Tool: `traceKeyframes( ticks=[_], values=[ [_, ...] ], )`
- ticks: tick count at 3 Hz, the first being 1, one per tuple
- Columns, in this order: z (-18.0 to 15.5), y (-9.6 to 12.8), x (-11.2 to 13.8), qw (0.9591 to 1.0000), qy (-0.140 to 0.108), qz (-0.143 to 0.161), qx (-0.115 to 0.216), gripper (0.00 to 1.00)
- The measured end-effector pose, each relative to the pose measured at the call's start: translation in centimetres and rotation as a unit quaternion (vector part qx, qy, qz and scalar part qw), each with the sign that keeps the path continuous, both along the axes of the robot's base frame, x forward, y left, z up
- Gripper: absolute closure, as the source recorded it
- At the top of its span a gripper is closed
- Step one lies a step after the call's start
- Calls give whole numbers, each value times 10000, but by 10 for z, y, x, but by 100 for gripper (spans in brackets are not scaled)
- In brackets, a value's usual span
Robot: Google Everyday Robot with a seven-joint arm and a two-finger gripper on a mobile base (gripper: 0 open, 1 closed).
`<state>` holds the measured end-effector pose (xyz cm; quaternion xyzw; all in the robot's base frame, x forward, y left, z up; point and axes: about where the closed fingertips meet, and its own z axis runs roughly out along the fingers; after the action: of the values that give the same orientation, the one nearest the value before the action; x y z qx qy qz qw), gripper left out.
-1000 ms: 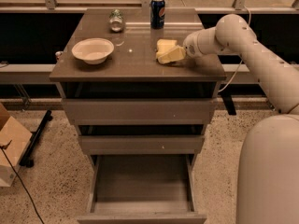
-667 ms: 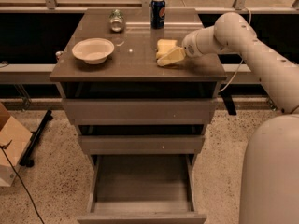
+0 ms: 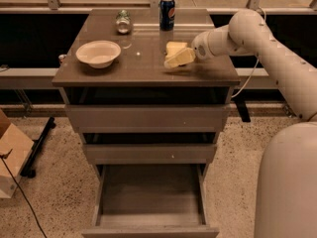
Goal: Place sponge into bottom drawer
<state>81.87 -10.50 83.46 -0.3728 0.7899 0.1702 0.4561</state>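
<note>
Reaches in from the right with gripper (image 3: 174,58) touching sponge (image 3: 173,47) on cabinet top (image 3: 143,67); not yet clamped on it. Below, bottom drawer (image 3: 148,202) pulled out, plain interior showing. Farther left, white bowl (image 3: 98,52); behind, green soda can on its side and cola can (image 3: 167,13), upright.

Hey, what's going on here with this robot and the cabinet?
A one-armed robot is reaching across the cabinet top, with its gripper at the sponge, which sits toward the right side. It doesn't have a grip on it yet. The bottom drawer is pulled open below, and the sponge isn't in it yet. A bowl and two cans are also on top.
</note>
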Motion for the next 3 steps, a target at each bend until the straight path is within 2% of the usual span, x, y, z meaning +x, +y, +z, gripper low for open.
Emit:
traceKeyframes(
  ticks=[1,3],
  values=[
    [-3,1,-1,9999,121,32,51,18],
    [-5,3,-2,9997,225,61,95,65]
  ],
)
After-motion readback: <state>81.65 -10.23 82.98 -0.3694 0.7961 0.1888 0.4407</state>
